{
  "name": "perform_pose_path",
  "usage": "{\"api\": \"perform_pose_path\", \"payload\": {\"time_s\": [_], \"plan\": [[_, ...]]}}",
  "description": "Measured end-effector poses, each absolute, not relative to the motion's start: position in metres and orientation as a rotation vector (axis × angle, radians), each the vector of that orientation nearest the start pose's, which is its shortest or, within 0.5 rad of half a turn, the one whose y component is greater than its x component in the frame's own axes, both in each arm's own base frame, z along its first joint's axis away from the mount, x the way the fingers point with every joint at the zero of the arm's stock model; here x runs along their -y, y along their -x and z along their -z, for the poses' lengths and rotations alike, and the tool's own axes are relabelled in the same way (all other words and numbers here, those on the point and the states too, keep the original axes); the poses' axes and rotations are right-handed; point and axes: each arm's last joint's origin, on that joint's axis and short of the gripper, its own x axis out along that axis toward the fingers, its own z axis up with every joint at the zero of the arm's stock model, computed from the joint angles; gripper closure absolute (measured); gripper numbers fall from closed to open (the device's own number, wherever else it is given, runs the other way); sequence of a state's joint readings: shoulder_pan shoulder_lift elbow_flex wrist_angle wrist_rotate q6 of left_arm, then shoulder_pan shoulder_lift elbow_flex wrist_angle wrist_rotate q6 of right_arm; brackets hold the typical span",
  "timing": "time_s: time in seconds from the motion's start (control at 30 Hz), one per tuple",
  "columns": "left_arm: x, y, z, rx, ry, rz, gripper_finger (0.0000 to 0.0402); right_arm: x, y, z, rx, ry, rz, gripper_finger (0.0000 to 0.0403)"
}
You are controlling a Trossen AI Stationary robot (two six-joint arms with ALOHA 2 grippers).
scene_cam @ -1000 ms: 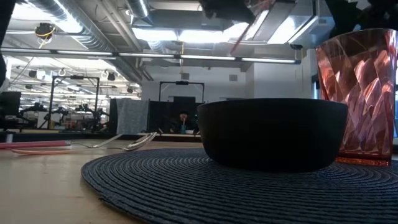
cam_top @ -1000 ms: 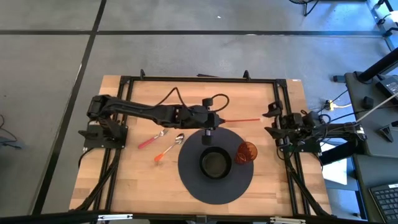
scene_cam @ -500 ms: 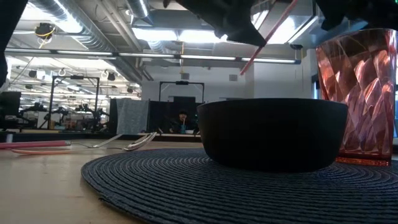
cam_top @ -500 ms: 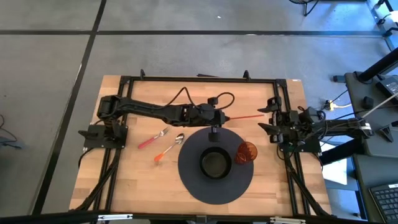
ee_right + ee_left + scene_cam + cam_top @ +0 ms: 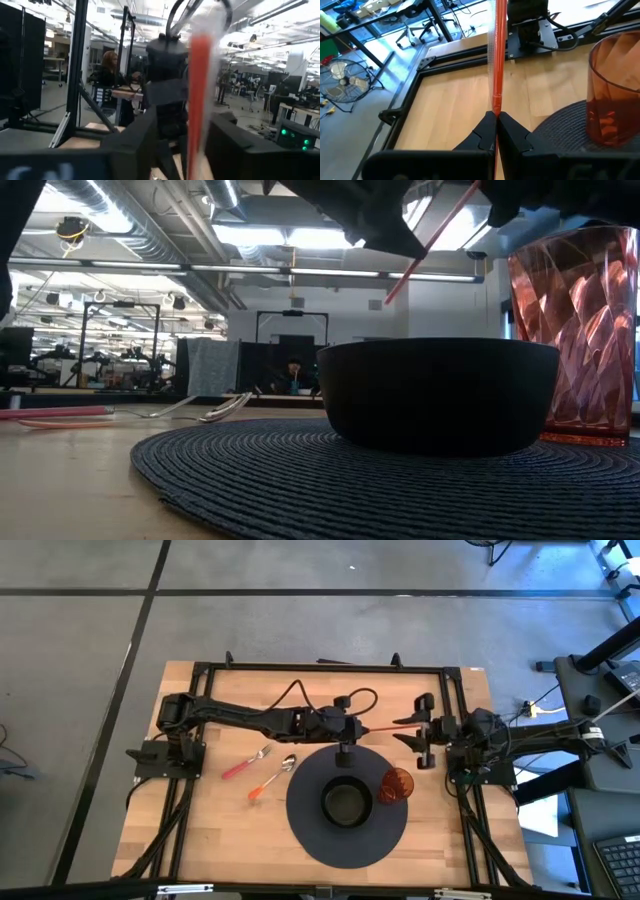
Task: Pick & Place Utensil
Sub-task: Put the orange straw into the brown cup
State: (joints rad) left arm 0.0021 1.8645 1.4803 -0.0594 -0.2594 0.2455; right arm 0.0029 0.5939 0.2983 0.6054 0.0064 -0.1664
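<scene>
High view is showing a handover in mid-air above the counter point(image 5: 230, 700). Left gripper point(image 5: 352, 727) is holding a red straw point(image 5: 392, 726) at an upward tilt, its fingers point(image 5: 485, 132) pinched tight on one end, so the free end is sticking out toward the right arm. Right gripper point(image 5: 421, 728) is reaching in from the right edge with its fingers around that free end; right wrist view is showing the straw point(image 5: 199, 85) running between them, fingers partly closed, but a firm grip cannot be told yet. Straw is being kept clear of the counter, just behind the round dark mat point(image 5: 300, 825), likely so the right arm can take it and carry it to the pink cup point(image 5: 396, 784) standing on the mat beside the black bowl point(image 5: 346, 803). Cup is sitting on the right arm's side, which probably explains the pass. Fork point(image 5: 243, 762) and spoon point(image 5: 272, 778), both red-handled, are lying on the counter left of the mat, untouched. Left fingers are probably needing to let go only once the right grip is firm, or the straw could drop.
</scene>
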Motion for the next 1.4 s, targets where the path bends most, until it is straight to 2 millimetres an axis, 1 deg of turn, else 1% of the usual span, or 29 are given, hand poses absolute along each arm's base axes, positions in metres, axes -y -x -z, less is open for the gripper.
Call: {"api": "perform_pose_path", "payload": {"time_s": [0.1,0.17,0.3,0.43,0.57,0.87,0.93,1.03,1.4], "plan": [[-0.008,-0.432,-0.279,-0.476,-0.298,-0.203,0.04,-0.001,-0.142,-0.27,0.336,0.169,0.02,0.0306],[-0.008,-0.432,-0.279,-0.475,-0.298,-0.204,0.04,-0.002,-0.138,-0.273,0.371,0.181,-0.023,0.033],[-0.008,-0.432,-0.279,-0.472,-0.298,-0.206,0.04,-0.003,-0.128,-0.28,0.428,0.181,-0.074,0.0359],[-0.008,-0.433,-0.28,-0.455,-0.297,-0.206,0.04,-0.003,-0.124,-0.279,0.418,0.171,-0.077,0.0364],[-0.005,-0.434,-0.282,-0.438,-0.298,-0.206,0.04,-0.004,-0.124,-0.277,0.395,0.162,-0.088,0.0365],[-0.004,-0.435,-0.286,-0.401,-0.314,-0.207,0.04,-0.007,-0.123,-0.278,0.413,0.188,-0.183,0.0364],[-0.004,-0.436,-0.287,-0.385,-0.312,-0.208,0.04,-0.007,-0.121,-0.281,0.444,0.188,-0.214,0.0357],[-0.004,-0.436,-0.289,-0.37,-0.311,-0.209,0.04,-0.008,-0.117,-0.284,0.48,0.165,-0.235,0.0335],[-0.003,-0.436,-0.29,-0.361,-0.317,-0.209,0.04,-0.007,-0.113,-0.286,0.496,0.162,-0.202,0.0214]]}}
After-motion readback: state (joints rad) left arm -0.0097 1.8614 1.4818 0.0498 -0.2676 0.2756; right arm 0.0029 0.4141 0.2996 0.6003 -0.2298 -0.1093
